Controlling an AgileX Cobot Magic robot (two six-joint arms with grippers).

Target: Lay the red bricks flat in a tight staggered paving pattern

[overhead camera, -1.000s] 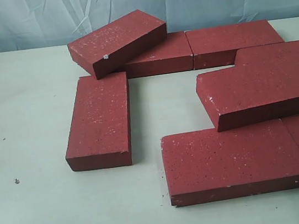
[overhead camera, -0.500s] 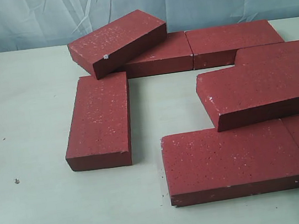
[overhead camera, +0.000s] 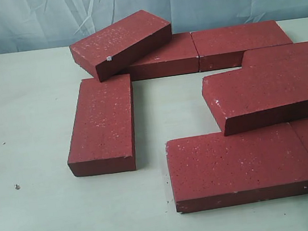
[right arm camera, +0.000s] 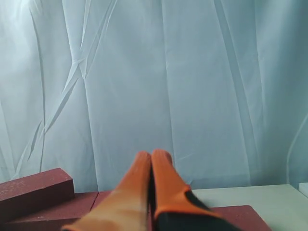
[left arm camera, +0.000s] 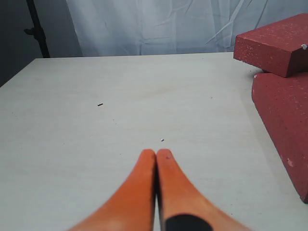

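Exterior view: the red bricks (overhead camera: pixel 238 164) sit in a loose cluster on the pale desk (overhead camera: pixel 27 110), from the middle across to the right edge. Two lie flat end to end at the back. The chipped brick (overhead camera: pixel 120 40) rests tilted on the left one of that pair, its white chip on the near corner. Just in front of that corner the lone brick (overhead camera: pixel 102 123) lies flat, pointing front to back, apart from the rest. At the front, the front brick (overhead camera: pixel 238 164) lies flat with another flush against its right end, cut off by the picture's edge. The slanted brick (overhead camera: pixel 271 90) lies askew on top of them and overlaps a further one behind it.

In the left wrist view my left jaws are pressed together, the orange fingers (left arm camera: pixel 139 192) meeting at the tips. They pinch nothing and are over bare desk, with the chipped brick (left arm camera: pixel 274 43) and the lone brick (left arm camera: pixel 284 120) off to one side.

In the right wrist view my right jaws are likewise pressed together and empty, the fingers (right arm camera: pixel 166 183) seen against the pale curtain (right arm camera: pixel 216 72), with bricks beneath.
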